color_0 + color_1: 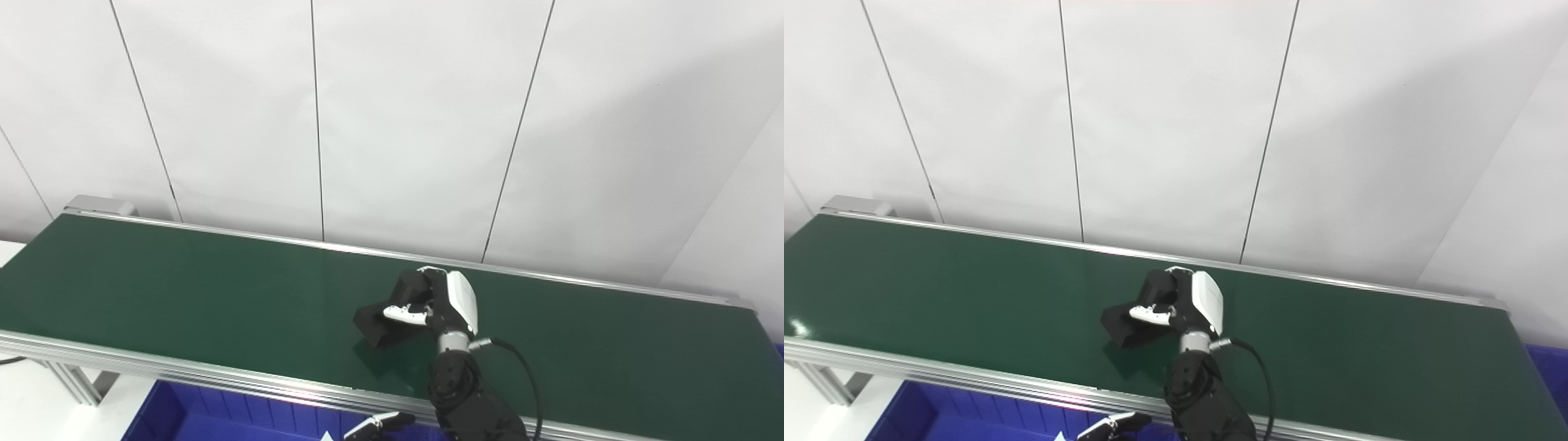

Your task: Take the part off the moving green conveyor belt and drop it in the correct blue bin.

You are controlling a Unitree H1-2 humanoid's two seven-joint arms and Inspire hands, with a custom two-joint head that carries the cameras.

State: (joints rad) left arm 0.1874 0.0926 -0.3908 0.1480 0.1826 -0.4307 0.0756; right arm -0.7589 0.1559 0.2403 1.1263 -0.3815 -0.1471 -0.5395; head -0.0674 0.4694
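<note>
Left eye view: the right hand [442, 306] is closed around a black block-shaped part [383, 324], thumb across its top, over the middle of the green conveyor belt [184, 288]. Only the left hand's fingertips [380, 424] show at the near edge, grip unclear, above a blue bin [202, 416]. No legible writing.

The green conveyor belt [184, 288] lies bare to either side of my right hand [441, 306], giving open passage. The white panelled wall [398, 122] blocks the far edge; the blue bin [184, 416] sits below the near rail [184, 367].
</note>
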